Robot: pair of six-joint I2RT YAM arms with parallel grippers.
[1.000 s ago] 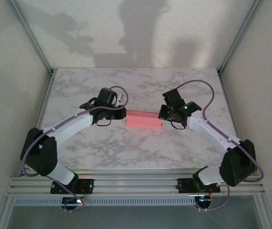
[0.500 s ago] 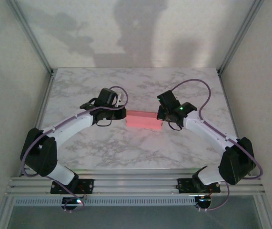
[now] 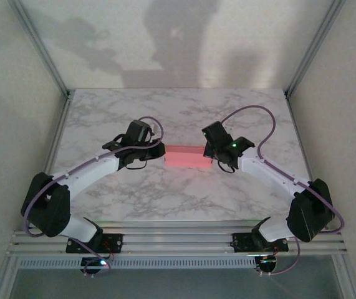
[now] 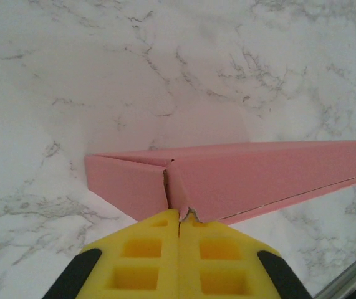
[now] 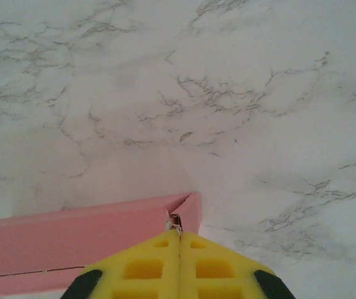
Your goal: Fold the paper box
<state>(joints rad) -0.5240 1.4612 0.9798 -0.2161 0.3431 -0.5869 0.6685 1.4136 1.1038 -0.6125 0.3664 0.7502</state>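
Observation:
The paper box (image 3: pixel 187 157) is a pink box with raised walls, held up above mid-table. My left gripper (image 3: pixel 161 152) is at its left end and my right gripper (image 3: pixel 210 156) at its right end. In the left wrist view the yellow fingers (image 4: pixel 146 255) are pressed together. The left gripper's tips (image 4: pixel 181 215) touch the near corner seam of the box (image 4: pixel 271 177), where the card edge is slightly frayed. In the right wrist view the right gripper (image 5: pixel 179 233) is also shut. It touches the end-flap seam of the box (image 5: pixel 72 240), with the thin card edge between its fingers.
The marble table (image 3: pixel 184 193) is walled by white panels and aluminium posts (image 3: pixel 53 68) at the back corners. A rail (image 3: pixel 178 240) carrying both arm bases runs along the near edge. Purple cables loop above each wrist.
The right wrist has turned slightly at the box's right end. The left forearm has dropped slightly lower and to the left. The box has stayed put.

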